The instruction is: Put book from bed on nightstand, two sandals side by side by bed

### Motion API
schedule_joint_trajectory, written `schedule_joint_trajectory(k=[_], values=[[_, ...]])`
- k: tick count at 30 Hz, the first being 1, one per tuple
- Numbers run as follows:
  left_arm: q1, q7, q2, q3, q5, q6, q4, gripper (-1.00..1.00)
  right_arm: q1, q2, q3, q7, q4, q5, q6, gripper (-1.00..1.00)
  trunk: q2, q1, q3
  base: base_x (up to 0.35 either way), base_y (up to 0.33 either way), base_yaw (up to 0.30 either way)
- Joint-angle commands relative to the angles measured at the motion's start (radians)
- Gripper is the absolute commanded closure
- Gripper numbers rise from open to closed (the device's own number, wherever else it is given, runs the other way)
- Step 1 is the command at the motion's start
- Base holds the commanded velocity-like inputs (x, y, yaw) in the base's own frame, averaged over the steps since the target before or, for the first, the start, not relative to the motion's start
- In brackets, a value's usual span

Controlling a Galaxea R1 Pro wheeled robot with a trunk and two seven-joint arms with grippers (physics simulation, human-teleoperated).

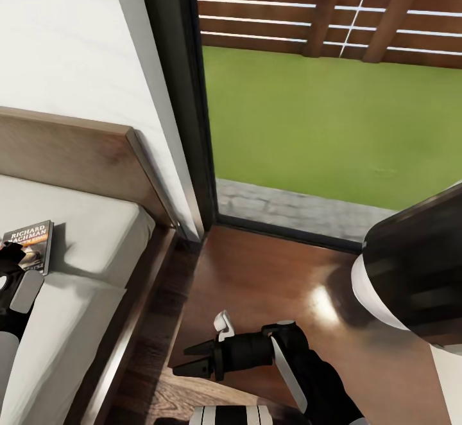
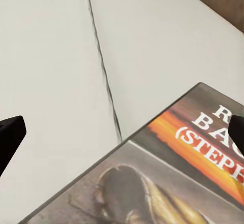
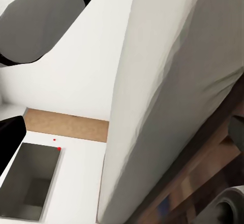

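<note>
Room: your bedroom window faces grass.
Book: lies on the bed mattress.
Left gripper: you have it spread over the book.
Right gripper: parted, beside the nightstand.

A white wall meets a tall dark-framed window. Outside are green grass and a brown fence.

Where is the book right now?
In the head view, the book lies on the bed's mattress at far left, beside the left gripper.
</note>
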Motion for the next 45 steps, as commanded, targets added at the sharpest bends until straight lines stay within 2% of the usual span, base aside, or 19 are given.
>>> schedule_joint_trajectory(k=[1,11,22,45], values=[[0.0,0.0,0.0,-0.002,0.01,-0.007,0.0,-1.0,0.0,0.0,0.001,-0.001,0.0,-0.006,0.007,-1.0,0.0,0.0,-0.001,0.0,0.0,0.0],[0.0,0.0,0.0,-0.002,0.012,-0.007,0.003,-1.0,0.0,0.001,0.001,-0.001,0.0,-0.006,0.007,-1.0,0.0,0.0,-0.001,0.0,0.0,0.0],[0.0,-0.004,0.0,0.0,0.016,-0.006,0.08,-1.0,0.0,0.001,0.001,-0.001,0.0,-0.006,0.007,-1.0,0.0,0.0,-0.001,0.0,0.0,0.0],[0.0,-0.005,-0.004,-0.003,0.018,-0.004,0.085,-1.0,0.0,0.001,0.001,0.001,0.0,-0.006,0.007,-1.0,0.0,0.0,-0.001,0.0,0.0,0.0]])
